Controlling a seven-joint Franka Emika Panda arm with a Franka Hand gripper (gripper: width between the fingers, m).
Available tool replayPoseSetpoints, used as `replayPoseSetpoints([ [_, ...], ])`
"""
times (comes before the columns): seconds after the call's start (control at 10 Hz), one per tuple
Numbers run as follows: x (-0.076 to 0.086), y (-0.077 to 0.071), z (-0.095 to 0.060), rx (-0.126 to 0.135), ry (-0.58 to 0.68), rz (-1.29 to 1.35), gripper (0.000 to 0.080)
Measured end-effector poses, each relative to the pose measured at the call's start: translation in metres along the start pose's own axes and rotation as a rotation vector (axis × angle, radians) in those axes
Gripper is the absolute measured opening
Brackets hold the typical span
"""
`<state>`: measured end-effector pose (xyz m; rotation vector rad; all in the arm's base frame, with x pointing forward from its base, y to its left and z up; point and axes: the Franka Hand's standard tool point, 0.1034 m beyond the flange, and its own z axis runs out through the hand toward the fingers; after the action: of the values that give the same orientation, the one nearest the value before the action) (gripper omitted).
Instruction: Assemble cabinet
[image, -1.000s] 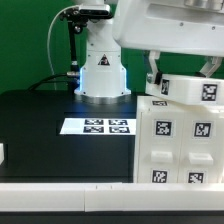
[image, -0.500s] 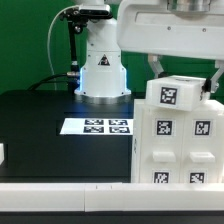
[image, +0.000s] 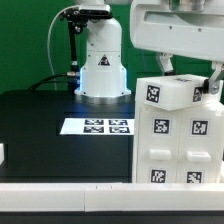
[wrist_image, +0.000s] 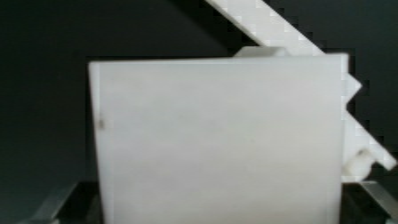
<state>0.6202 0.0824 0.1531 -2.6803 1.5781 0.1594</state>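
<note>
The white cabinet body (image: 178, 150), with several black-and-white tags on its front, stands at the exterior view's right on the black table. My gripper (image: 189, 80) is shut on a white cabinet block (image: 172, 95) with tags and holds it tilted on top of the body. Its dark finger pads (image: 164, 66) clamp the block's two sides. In the wrist view the block's plain white face (wrist_image: 214, 130) fills the space between the jaws of the gripper (wrist_image: 217, 214). Another white part (wrist_image: 267, 30) shows beyond it.
The marker board (image: 97, 126) lies flat on the black table (image: 40, 125) in front of the white robot base (image: 102, 70). A small white piece (image: 2, 154) sits at the exterior view's left edge. A white rim (image: 60, 172) runs along the table's front.
The held block has shifted toward the exterior view's right and tilted, its tagged faces turning round. The cabinet body has shifted slightly.
</note>
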Motion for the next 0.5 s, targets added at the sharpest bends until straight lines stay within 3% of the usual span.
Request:
replayPoseSetpoints([
  [0.4, -0.002, -0.014, 0.001, 0.101, -0.031, 0.595, 0.056],
  [0.5, -0.003, -0.015, 0.001, 0.107, -0.042, 0.64, 0.056],
])
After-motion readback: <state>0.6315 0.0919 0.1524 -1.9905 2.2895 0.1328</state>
